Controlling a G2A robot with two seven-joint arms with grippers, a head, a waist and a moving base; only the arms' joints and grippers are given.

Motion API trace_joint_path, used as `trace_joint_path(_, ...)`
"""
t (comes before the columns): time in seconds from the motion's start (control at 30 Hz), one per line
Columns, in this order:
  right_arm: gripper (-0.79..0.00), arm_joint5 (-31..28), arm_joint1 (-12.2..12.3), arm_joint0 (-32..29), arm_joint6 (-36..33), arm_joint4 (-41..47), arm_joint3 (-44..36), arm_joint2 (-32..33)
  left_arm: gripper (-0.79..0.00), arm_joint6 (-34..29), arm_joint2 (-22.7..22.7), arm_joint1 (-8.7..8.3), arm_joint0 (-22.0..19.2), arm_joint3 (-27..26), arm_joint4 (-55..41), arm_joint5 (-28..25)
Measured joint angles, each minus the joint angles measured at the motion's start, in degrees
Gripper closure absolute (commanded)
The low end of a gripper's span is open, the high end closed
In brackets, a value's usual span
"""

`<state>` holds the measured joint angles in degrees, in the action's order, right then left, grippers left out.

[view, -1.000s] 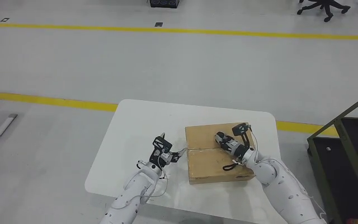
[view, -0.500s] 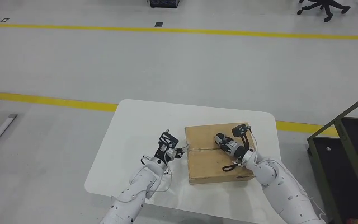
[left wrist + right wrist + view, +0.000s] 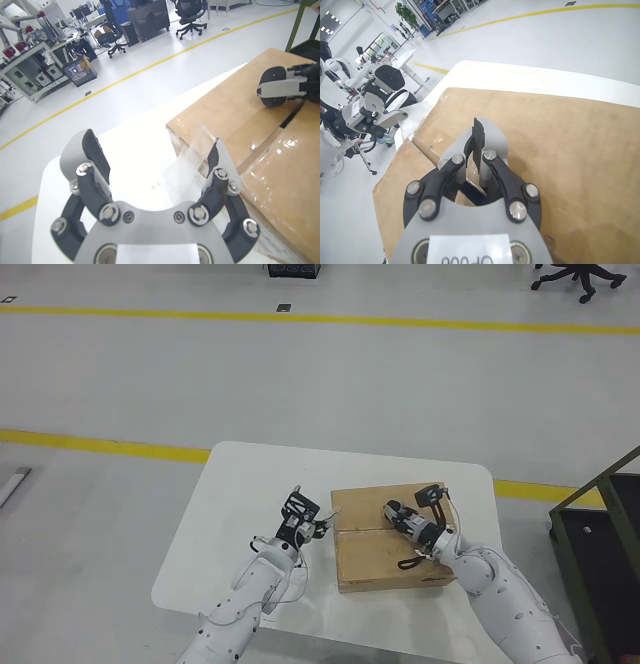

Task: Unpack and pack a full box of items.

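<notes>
Left gripper (image 3: 152, 145), fingers spread, just left of the box (image 3: 365, 509), clear tape (image 3: 190, 155) against one finger; right gripper (image 3: 476, 136), fingers pressed together, on the box top

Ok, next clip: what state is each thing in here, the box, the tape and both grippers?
box: flaps down, with a narrow gap open along the centre seam.
tape: clear strip peeled up off the box's end, hanging loose.
left gripper: open, at the box's end by the tape.
right gripper: shut on nothing, over the box top by the seam.
</notes>
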<state>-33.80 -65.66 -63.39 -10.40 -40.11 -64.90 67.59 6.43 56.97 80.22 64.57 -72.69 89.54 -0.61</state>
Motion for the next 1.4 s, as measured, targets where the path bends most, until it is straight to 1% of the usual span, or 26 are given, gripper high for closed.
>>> trace_joint_path(0.17,0.0,-0.1,-0.1,0.1,0.2,0.0,0.4,0.0,-0.785,0.5,-1.6,0.69,-1.2,0.1,-0.8,-0.8)
trace_joint_path(0.43,0.0,-0.1,0.0,0.0,0.7,0.3,0.5,1.0,-0.785,1.1,-4.3,1.47,-2.0,-0.4,-0.4,-3.3)
trace_joint_path(0.57,0.0,-0.1,0.3,-0.3,0.9,0.4,-0.2,2.4,-0.785,1.1,-5.2,1.78,-2.4,-0.5,0.2,-3.9)
trace_joint_path(0.7,0.0,0.0,0.9,-1.3,0.9,0.6,-1.8,4.7,-0.785,1.1,-5.1,1.89,-2.5,-0.6,0.3,-4.0)
trace_joint_path(0.83,0.0,0.1,1.3,-2.6,0.0,0.6,-3.7,6.4,-0.785,-0.3,-2.1,1.06,-0.6,-2.2,-0.4,-5.2)
trace_joint_path(0.97,0.0,0.5,1.5,-3.4,-0.7,0.9,-4.6,7.1,-0.785,-4.5,4.4,-0.52,4.0,-7.7,-3.9,-7.5)
trace_joint_path(1.07,0.0,0.7,1.5,-3.4,-1.2,1.1,-4.6,6.9,-0.785,-7.6,8.7,-1.63,7.9,-11.8,-3.8,-8.1)
trace_joint_path(1.17,0.0,0.8,1.4,-2.9,-1.8,1.1,-4.4,6.5,-0.785,-9.7,11.6,-2.42,10.9,-14.1,-2.2,-8.4)
trace_joint_path(1.3,0.0,0.8,1.2,-2.1,-2.2,1.0,-3.8,5.9,-0.785,-11.0,12.3,-2.96,12.8,-13.2,1.2,-8.7)
trace_joint_path(1.4,0.0,0.7,1.1,-1.7,-2.2,0.9,-3.4,5.6,-0.785,-11.3,11.3,-2.96,12.5,-10.7,3.5,-8.5)
